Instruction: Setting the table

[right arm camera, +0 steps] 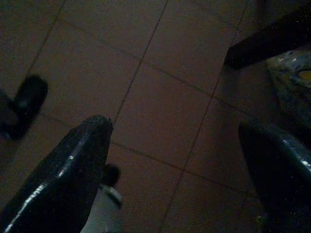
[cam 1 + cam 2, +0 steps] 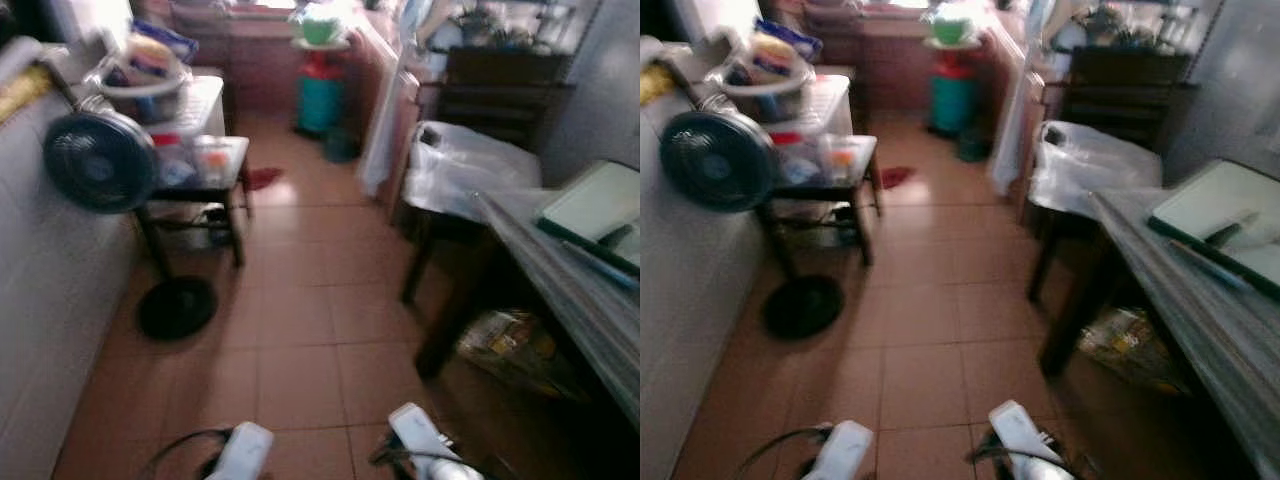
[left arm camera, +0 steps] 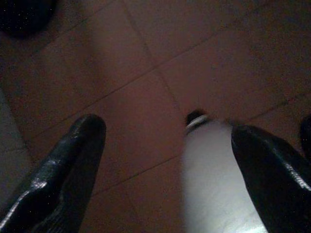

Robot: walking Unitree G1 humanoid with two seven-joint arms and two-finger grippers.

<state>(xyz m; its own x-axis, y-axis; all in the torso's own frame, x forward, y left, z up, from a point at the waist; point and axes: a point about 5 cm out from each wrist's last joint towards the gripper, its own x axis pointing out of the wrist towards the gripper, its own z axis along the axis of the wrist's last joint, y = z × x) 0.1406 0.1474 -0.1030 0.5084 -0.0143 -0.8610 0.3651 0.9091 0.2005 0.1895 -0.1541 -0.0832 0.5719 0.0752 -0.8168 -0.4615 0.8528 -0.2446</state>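
Silver arms hang low over the tiled floor (image 2: 300,330), left gripper (image 3: 165,165) and right gripper (image 1: 180,160) both spread apart and empty. Farther right, the table (image 2: 590,300) runs lengthwise away, bearing a green-edged board (image 2: 600,205).

Head views motion-blurred throughout. Both arms (image 2: 240,452) cut off at 6 o'clock, just the pale forearm ends in frame. Table (image 2: 580,300) at 3 o'clock cropped by the right edge; items on the green-rimmed tray (image 2: 600,210) too smeared to identify. Bag under the table (image 2: 510,345): contents unreadable. Clutter on the small black table (image 2: 195,165) at 10 o'clock indistinct. Wrist views dark; left gripper (image 3: 167,160) finger bases cropped.
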